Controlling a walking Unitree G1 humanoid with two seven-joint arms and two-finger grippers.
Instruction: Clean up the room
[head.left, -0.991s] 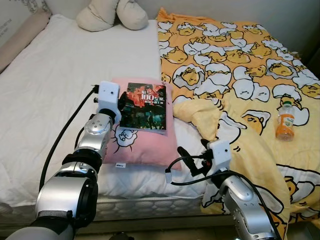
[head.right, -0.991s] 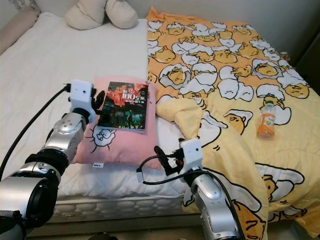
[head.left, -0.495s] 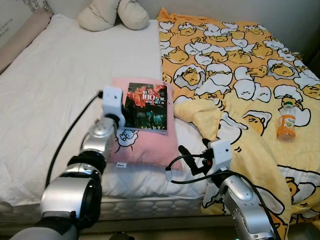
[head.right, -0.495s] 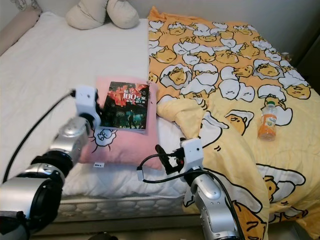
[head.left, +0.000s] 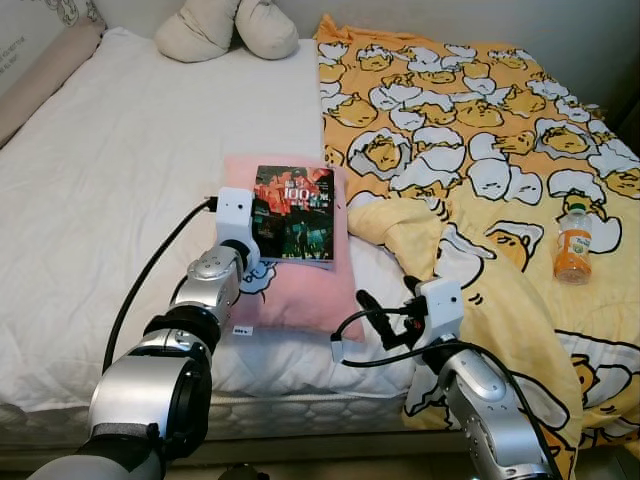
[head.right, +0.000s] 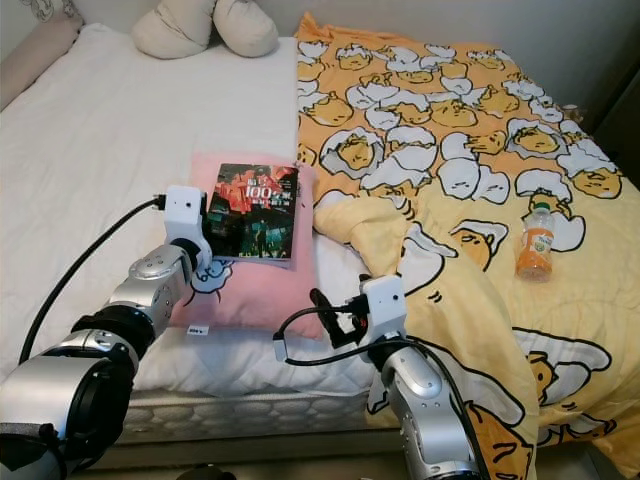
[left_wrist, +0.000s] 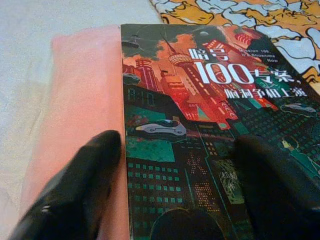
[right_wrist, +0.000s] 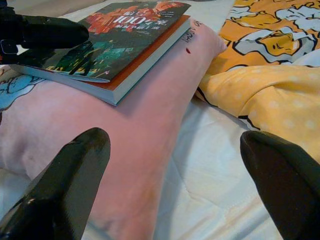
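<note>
The book (head.left: 295, 217) lies flat on the pink pillow (head.left: 290, 290), which sits on the white sheet (head.left: 110, 190) of the bed, left of the yellow blanket (head.left: 480, 150). The left hand (left_wrist: 175, 200) is at the book's near left corner, its fingers spread wide: one finger (left_wrist: 80, 185) rests on the pillow just beside the book's left edge, the other (left_wrist: 275, 185) lies over the cover. Nothing is gripped yet.

The likely trouble lies in the pillow. It is soft, so pressing down to get a finger under the book may only sink the book into it, and the fingers may close on pillow cloth as well as the cover. A pinch at one corner is also weak: the book may hang open, twist, or slide out toward the sheet as it rises. A sideways push could shove it right, toward the blanket's folded edge.

The right hand (right_wrist: 170, 165) hovers low at the pillow's near right end, fingers wide apart and holding nothing. If it moves in while the left works, it could nudge the pillow and shift the book.

An orange bottle (head.left: 572, 245) lies on the blanket, far right, well apart from both hands.
</note>
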